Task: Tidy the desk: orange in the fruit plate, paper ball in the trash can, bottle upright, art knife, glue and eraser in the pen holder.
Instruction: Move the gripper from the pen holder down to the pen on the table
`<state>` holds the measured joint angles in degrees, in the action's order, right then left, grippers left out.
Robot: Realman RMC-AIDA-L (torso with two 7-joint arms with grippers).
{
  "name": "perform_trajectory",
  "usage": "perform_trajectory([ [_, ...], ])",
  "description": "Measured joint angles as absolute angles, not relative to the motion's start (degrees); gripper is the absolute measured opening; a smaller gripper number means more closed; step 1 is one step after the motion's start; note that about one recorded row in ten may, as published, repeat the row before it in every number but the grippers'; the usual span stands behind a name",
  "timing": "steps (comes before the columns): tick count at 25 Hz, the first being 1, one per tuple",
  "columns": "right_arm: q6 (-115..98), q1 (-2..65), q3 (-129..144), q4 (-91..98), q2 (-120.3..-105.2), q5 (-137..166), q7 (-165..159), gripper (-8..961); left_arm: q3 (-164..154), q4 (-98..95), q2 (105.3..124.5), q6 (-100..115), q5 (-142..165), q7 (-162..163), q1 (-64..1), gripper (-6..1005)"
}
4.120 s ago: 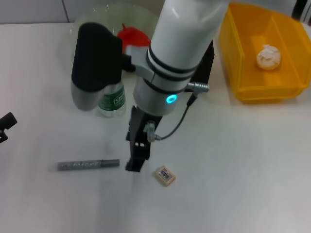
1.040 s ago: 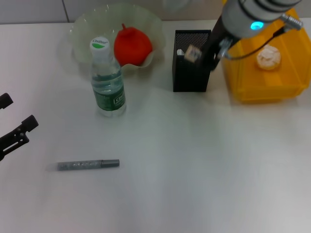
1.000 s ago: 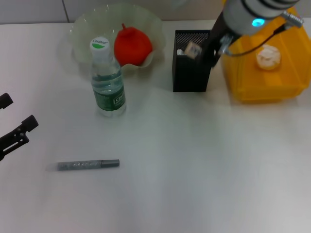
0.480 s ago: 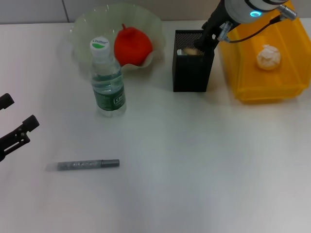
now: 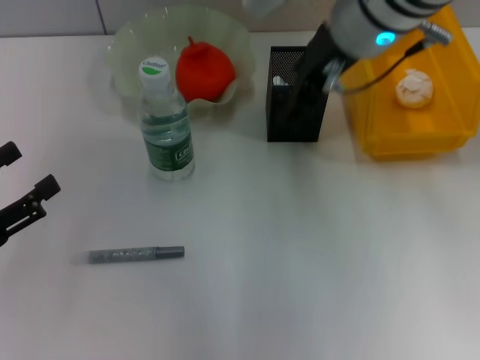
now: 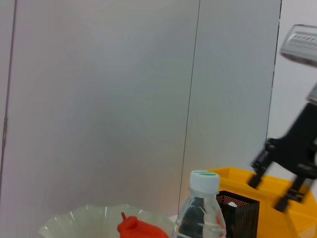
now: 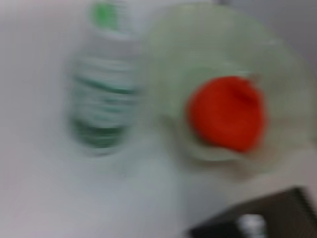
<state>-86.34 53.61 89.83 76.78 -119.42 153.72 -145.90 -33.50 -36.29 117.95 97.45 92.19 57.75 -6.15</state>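
Black mesh marks the pen holder (image 5: 295,94), and the right tool (image 5: 311,60) hangs just over its rim beside the yellow trash can (image 5: 405,90). The risk I judge here is a knock: the arm is very near the light holder, so a sideways pull away could clip the rim and tip it, spilling whatever is inside.

The right tool's fingers show parted in the left wrist view, with nothing between them. The left tool (image 5: 26,206) sits parked at the bench (image 5: 315,262) edge, wide open and holding nothing.

The art knife (image 5: 136,254) lies alone on the bench. The bottle (image 5: 166,127) stands upright, the orange (image 5: 204,69) rests in the fruit plate (image 5: 127,52), and the paper ball (image 5: 415,87) is in the can.
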Motion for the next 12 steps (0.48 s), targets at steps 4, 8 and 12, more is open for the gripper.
perform_trajectory([
  [4, -95.0, 55.5, 90.0, 78.2, -119.46, 145.0, -144.7, 711, -33.3, -36.3, 117.95, 97.4, 92.2, 57.5, -6.2, 835],
  [8, -95.6, 55.8, 91.1, 77.3, -119.54, 138.1, -142.2, 721, -33.3, -36.3, 117.89, 97.3, 92.5, 57.2, -6.2, 835],
  [12, -88.4, 55.1, 94.6, 70.7, -119.68, 129.7, -135.2, 715, -33.0, -36.3, 117.61, 97.1, 92.9, 57.2, -5.8, 835],
])
